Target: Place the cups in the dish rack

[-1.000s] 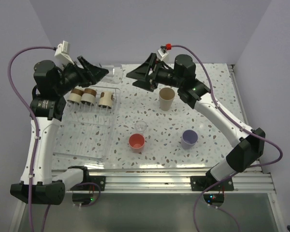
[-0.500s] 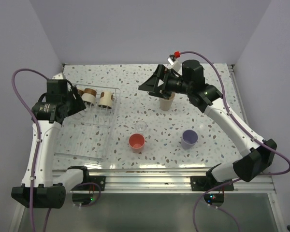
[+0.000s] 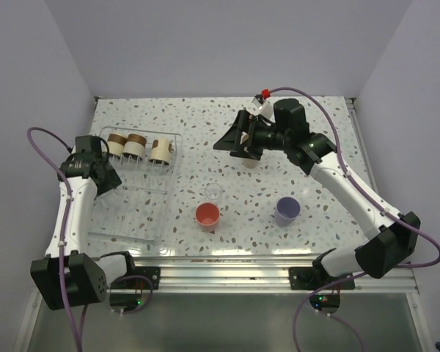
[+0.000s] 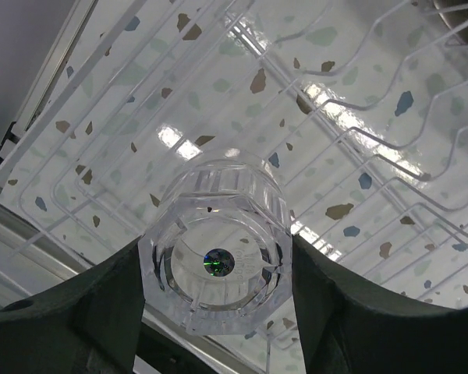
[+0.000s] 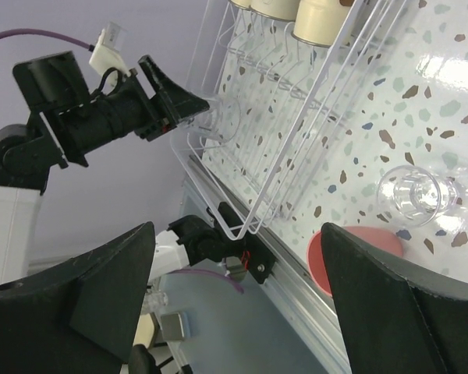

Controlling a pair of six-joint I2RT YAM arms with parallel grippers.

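Note:
In the left wrist view a clear cup point(image 4: 218, 253) shows base-on, and my left gripper point(image 4: 218, 269) is shut on it over the wires of the dish rack point(image 4: 351, 117). From above, that gripper point(image 3: 108, 180) is at the left side of the dish rack point(image 3: 169, 199). Three cream cups with brown bands point(image 3: 136, 147) stand in the rack's far row. My right gripper point(image 3: 227, 149) is open and empty, just above and left of the tall beige cup point(image 3: 253, 161), which it partly hides. A second clear cup point(image 3: 214, 192), a coral-red cup point(image 3: 207, 215) and a lavender cup point(image 3: 287, 210) stand on the table.
The right wrist view looks across the rack point(image 5: 296, 125) to my left gripper holding its clear cup point(image 5: 218, 117), with the loose clear cup point(image 5: 412, 195) and coral-red cup point(image 5: 351, 261) nearer. An aluminium rail point(image 3: 227, 277) runs along the near table edge.
My left arm has swung from the rack's far side down to its left side, carrying the clear cup. My right gripper has shifted a little right and lower over the beige cup.

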